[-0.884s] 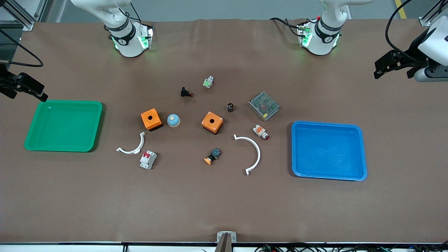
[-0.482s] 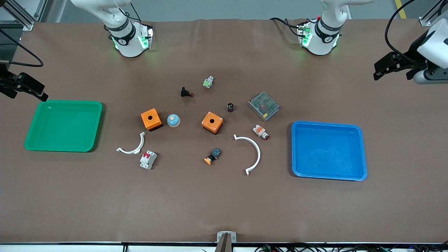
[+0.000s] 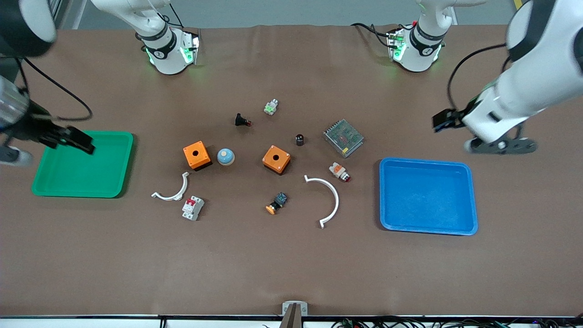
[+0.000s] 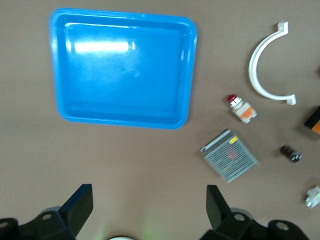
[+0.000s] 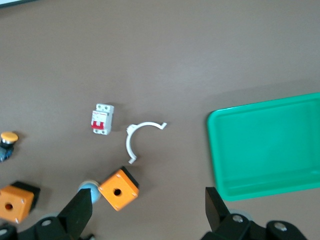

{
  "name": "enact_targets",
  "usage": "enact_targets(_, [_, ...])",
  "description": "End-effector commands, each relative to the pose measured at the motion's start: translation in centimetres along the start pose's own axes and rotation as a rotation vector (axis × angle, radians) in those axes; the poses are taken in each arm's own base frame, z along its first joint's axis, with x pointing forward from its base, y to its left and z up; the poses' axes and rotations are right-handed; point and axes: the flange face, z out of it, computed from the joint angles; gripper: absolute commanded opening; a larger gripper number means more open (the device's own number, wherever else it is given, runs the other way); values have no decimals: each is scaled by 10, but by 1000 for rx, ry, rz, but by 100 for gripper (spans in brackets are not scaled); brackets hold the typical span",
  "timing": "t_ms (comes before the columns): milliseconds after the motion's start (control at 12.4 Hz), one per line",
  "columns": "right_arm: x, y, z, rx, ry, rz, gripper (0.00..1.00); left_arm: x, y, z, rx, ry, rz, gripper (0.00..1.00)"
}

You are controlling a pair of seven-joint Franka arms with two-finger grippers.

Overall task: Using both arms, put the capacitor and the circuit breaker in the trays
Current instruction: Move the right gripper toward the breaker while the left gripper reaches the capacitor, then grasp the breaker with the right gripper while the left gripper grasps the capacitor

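Observation:
The capacitor [image 3: 299, 139], a tiny black cylinder, stands near the table's middle, beside a metal mesh box; it also shows in the left wrist view [image 4: 290, 153]. The circuit breaker [image 3: 192, 208], white-grey with red levers, lies nearer the front camera than a small white clip, and shows in the right wrist view [image 5: 102, 119]. My left gripper [image 3: 441, 121] is open and empty, in the air over bare table by the blue tray [image 3: 428, 197]. My right gripper [image 3: 81, 142] is open and empty over the green tray [image 3: 82, 165].
Two orange boxes [image 3: 196, 155] [image 3: 276, 159], a blue dome button [image 3: 225, 156], the mesh box [image 3: 343, 137], two white curved clips [image 3: 173, 192] [image 3: 329, 200], a black red-tipped button [image 3: 242, 120], a white-orange button [image 3: 339, 171] and other small buttons lie between the trays.
Both arms have swung in from the table's ends. The left gripper came toward the blue tray, the right gripper over the green tray. Nothing on the table moved.

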Motion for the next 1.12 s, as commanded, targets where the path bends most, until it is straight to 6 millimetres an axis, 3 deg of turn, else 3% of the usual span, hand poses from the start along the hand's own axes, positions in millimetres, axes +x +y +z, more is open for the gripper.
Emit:
enact_targets(0, [18, -48, 63, 17, -45, 112, 100, -17, 52, 43, 3, 25, -87, 100])
enact_targets(161, [29, -78, 121, 8, -56, 195, 100, -27, 91, 78, -17, 60, -153, 100])
enact_targets(321, [39, -104, 181, 4, -41, 235, 100, -40, 135, 137, -36, 66, -185, 100])
enact_targets(402, [41, -116, 220, 5, -25, 246, 100, -55, 166, 183, -69, 89, -248, 100])
enact_targets(643, [45, -116, 293, 14, 20, 249, 100, -79, 221, 260, -81, 50, -325, 98])
enact_targets(804, [38, -124, 322, 25, 46, 235, 100, -93, 253, 299, -87, 75, -409, 91])
enact_targets(884, [33, -123, 334, 32, 65, 232, 95, -101, 267, 319, -74, 80, -446, 89])
enact_targets(964, [28, -121, 343, 38, 78, 231, 82, -105, 275, 330, -69, 92, -477, 88])
enact_targets(1045, [24, -124, 346, 38, 78, 224, 60, -108, 282, 341, -69, 100, -522, 86])
